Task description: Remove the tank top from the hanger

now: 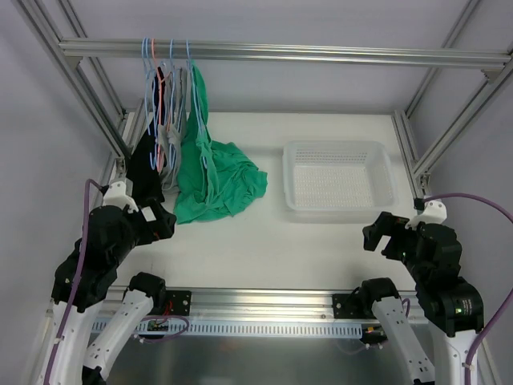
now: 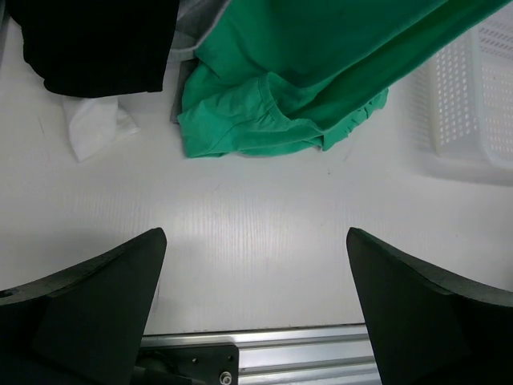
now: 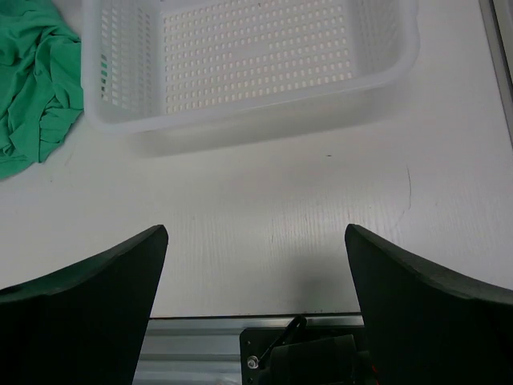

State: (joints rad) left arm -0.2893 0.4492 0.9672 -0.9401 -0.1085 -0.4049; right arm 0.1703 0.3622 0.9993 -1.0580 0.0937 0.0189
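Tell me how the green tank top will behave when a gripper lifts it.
The tank top probably flops and drapes: its lower part lies crumpled in folds on the table. Pulled from below, it may snag, since its upper part hangs on the hanger.

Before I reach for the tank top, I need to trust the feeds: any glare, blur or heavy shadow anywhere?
Top view: even light, no glare, tank top and thin blue hanger readable. Left wrist view: cloth sharp, its fingers dark and soft-edged. Right wrist view: basket bright and slightly washed out, faint shadow beneath it.
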